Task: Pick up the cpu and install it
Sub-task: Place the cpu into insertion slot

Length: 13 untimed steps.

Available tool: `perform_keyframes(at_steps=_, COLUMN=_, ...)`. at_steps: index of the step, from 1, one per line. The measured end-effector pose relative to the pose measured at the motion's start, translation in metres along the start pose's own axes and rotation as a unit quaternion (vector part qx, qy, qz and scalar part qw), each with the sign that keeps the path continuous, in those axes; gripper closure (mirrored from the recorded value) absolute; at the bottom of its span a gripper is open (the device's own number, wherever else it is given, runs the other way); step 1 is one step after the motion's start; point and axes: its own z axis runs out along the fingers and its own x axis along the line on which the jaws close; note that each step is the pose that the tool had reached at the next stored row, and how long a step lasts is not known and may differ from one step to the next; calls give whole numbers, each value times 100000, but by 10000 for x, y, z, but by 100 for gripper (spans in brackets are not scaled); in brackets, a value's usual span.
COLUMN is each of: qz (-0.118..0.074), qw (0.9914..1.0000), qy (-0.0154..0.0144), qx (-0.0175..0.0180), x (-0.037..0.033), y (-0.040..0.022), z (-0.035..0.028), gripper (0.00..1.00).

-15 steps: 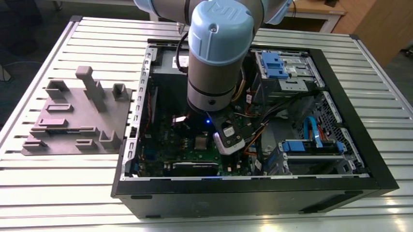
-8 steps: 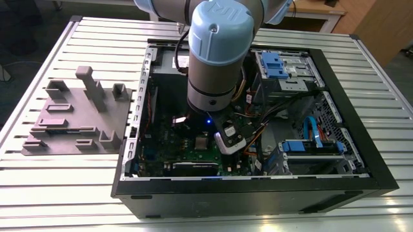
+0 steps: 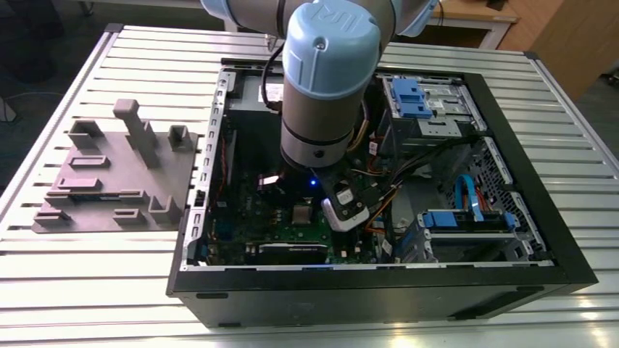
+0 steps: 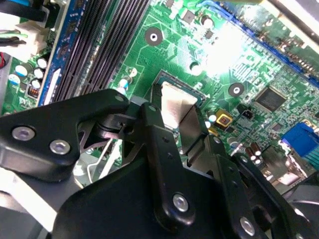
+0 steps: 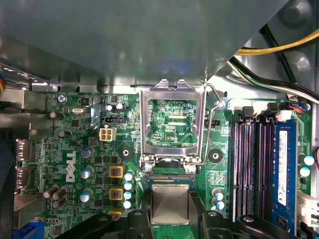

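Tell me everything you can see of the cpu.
The cpu is a small flat square chip with a dull silver metal top and paler rim. It lies level over the socket on the motherboard, next to the opened metal frame, with the gripper around it. Whether it is seated or gripped can't be told.

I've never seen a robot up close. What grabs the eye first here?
First, the big pale-blue robot arm reaching down into an open computer case on a slatted metal table. In the first wrist view, the black pincer grips the cpu, a small silver square, next to the flipped-open metal socket frame on the green motherboard. On the exterior view's left lies a grey tray with upright blocks.
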Motion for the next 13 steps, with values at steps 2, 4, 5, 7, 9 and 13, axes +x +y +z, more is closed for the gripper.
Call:
perform_keyframes(at_steps=2, qz=3, qw=100000, qy=7, qx=-6, x=0, y=0, z=3, gripper=60)
perform_keyframes(at_steps=4, qz=7, qw=100000, qy=4, qx=-36, x=0, y=0, z=5, gripper=60)
perform_keyframes(at_steps=5, qz=8, qw=100000, qy=2, qx=-48, x=0, y=0, z=6, gripper=60)
perform_keyframes(at_steps=7, qz=5, qw=100000, qy=-1, qx=-58, x=0, y=0, z=7, gripper=60)
perform_keyframes(at_steps=9, qz=4, qw=100000, qy=0, qx=-56, x=0, y=0, z=7, gripper=60)
perform_keyframes(at_steps=13, qz=4, qw=100000, qy=2, qx=-51, x=0, y=0, z=8, gripper=60)
